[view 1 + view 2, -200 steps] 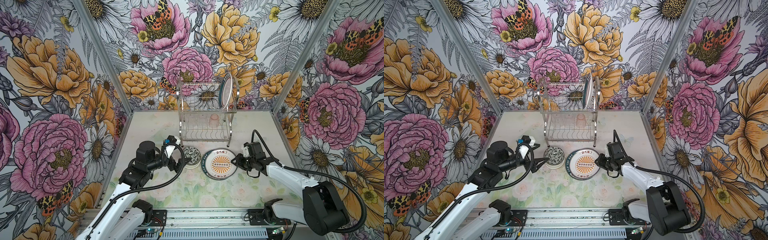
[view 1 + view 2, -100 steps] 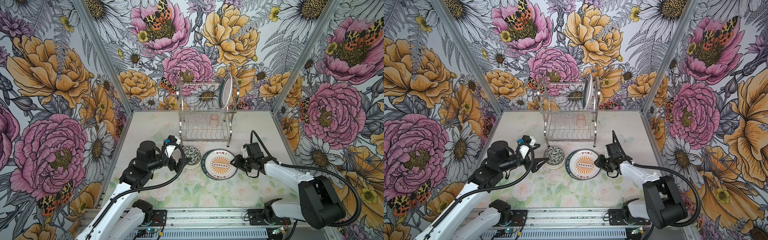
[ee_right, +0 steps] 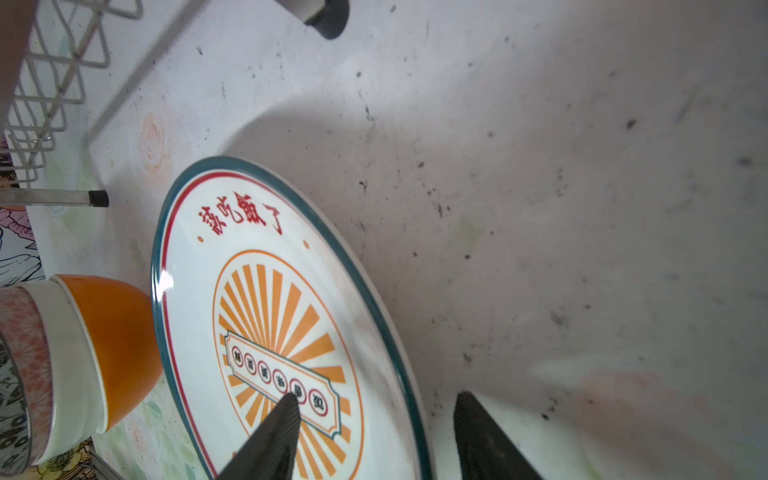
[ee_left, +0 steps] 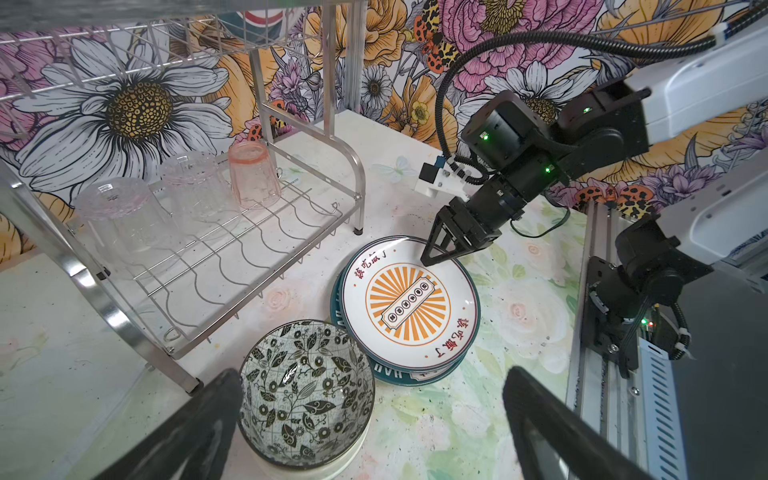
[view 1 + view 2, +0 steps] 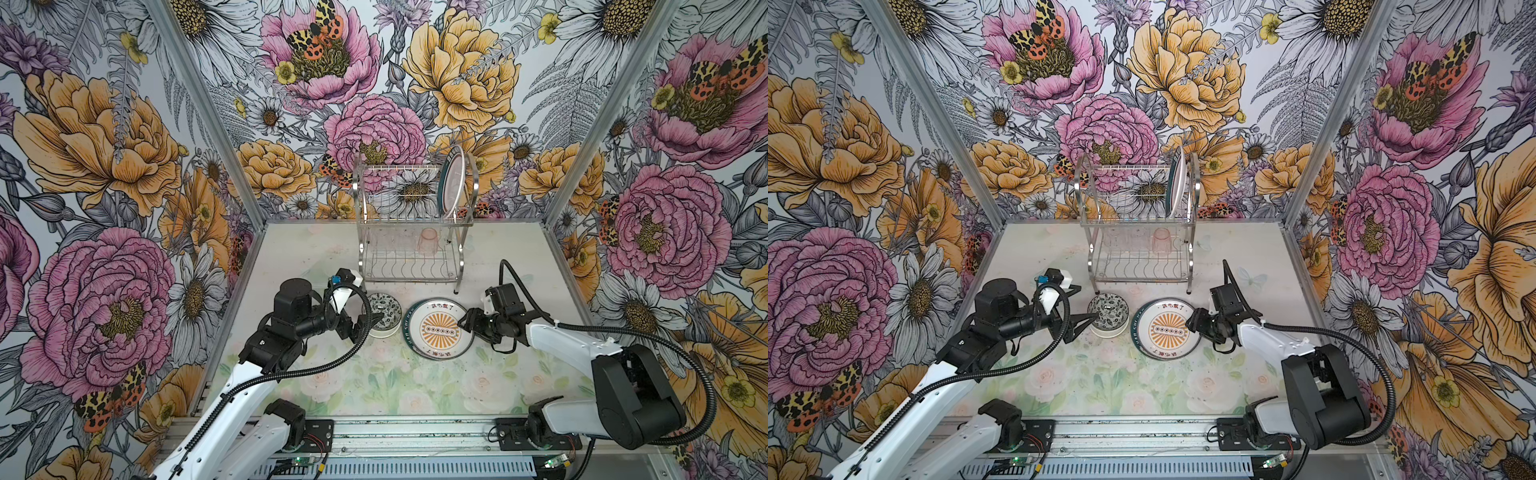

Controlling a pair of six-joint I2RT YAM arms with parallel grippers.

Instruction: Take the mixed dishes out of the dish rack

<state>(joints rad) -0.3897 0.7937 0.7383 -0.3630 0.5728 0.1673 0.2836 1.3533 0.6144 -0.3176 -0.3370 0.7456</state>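
Note:
The dish rack [image 5: 409, 279] [image 5: 1140, 279] stands at the back. One teal-rimmed plate [image 5: 452, 183] [image 5: 1177, 183] is upright on its top tier. A pinkish cup [image 5: 428, 240] [image 4: 253, 174] and two clear cups [image 4: 191, 187] sit upside down on the lower shelf. In front lies an orange sunburst plate [image 5: 432, 332] [image 5: 1163, 328] [image 3: 266, 291] on top of another plate [image 4: 395, 374]. My right gripper [image 5: 463, 324] [image 3: 379, 397] is open astride its right rim, touching nothing. A stack of bowls [image 5: 383, 311] [image 4: 307, 386] has the leaf-pattern one on top. My left gripper [image 5: 1089, 301] [image 4: 372, 374] is open beside it.
The rack's front right foot [image 5: 457, 291] stands close behind the plate stack. An orange bowl [image 3: 112, 332] is the lowest of the stack, almost touching the plates. Floral mat [image 5: 374, 382] covers the table front; a metal rail [image 5: 395, 436] runs along the near edge. Floral walls close three sides.
My right gripper's jaws have spread apart at the sunburst plate's rim, releasing it onto the plate below. The left arm and the bowls have not moved.

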